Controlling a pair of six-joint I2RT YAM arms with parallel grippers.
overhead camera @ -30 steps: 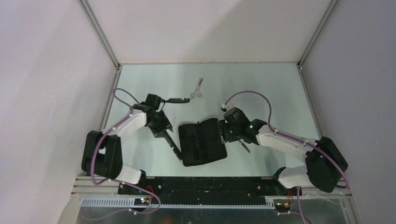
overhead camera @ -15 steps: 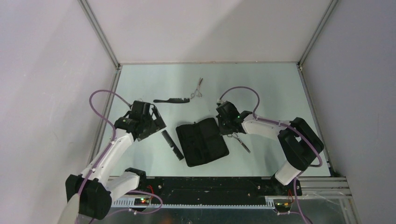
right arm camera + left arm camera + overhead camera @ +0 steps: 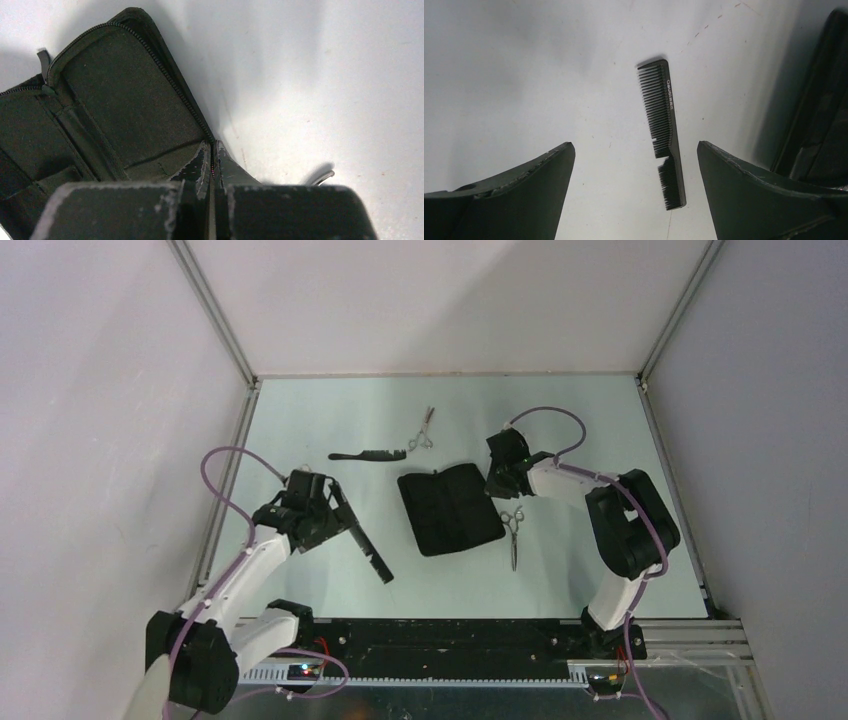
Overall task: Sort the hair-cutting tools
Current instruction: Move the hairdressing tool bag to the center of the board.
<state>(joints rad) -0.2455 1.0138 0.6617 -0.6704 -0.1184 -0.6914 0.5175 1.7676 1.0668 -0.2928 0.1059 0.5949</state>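
Near comb (image 3: 371,553): black, flat on the table (image 3: 300,430), left of the case, lying on a slant. Nothing touches it.
Left gripper (image 3: 634,147): jaws spread wide and empty. In the wrist view the near comb lies on the table between the two fingers, apart from both.
Near scissors (image 3: 513,532): silver, flat on the table just right of the case, rings toward the far side, blades pointing at the arm bases.
Case (image 3: 450,508): black fabric, zipped edge, lying open between the two arms with its inner pockets showing. It sits between the near comb and the near scissors.
Right gripper (image 3: 212,161): jaws pressed together on the case's far right rim.
Far comb (image 3: 368,454): black, beyond the case, lying crosswise.
Far scissors (image 3: 424,432): silver, just right of the far comb's end, free.
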